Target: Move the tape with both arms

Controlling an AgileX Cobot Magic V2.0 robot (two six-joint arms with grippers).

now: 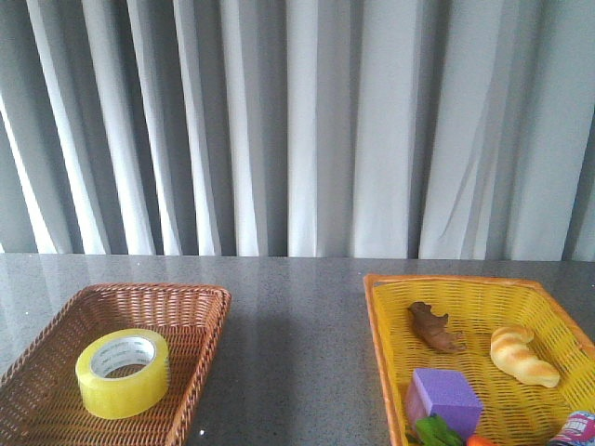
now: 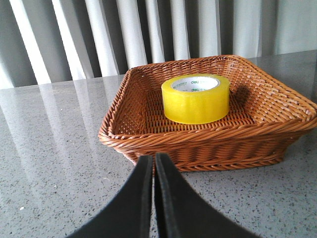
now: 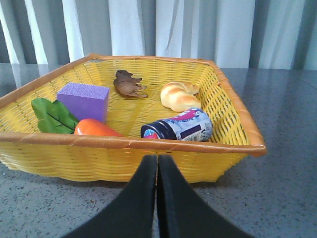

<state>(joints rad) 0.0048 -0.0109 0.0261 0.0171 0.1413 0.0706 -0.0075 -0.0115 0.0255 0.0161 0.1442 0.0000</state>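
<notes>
On my left I have a wicker basket (image 1: 200, 311) on the table (image 1: 297, 316), and the tape (image 1: 123, 372) lies flat inside it. Well apart, on my right, sits a second basket (image 1: 390, 288). In it a toy animal (image 1: 435, 328) lies toward the back, a croissant (image 1: 522, 355) to its right, a cube (image 1: 443, 397) nearer me, with leaves (image 3: 53, 116), a carrot (image 3: 96, 128) and a can (image 3: 179, 127) at the front. Curtains (image 1: 297, 121) hang behind the table.

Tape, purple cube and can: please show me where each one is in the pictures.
Tape (image 2: 195, 103), left wrist view, on its yellow outer side.
Purple cube (image 3: 83, 100), right wrist view, on its front face.
Can (image 3: 182, 128), right wrist view, on its printed side; it lies on its side.
</notes>
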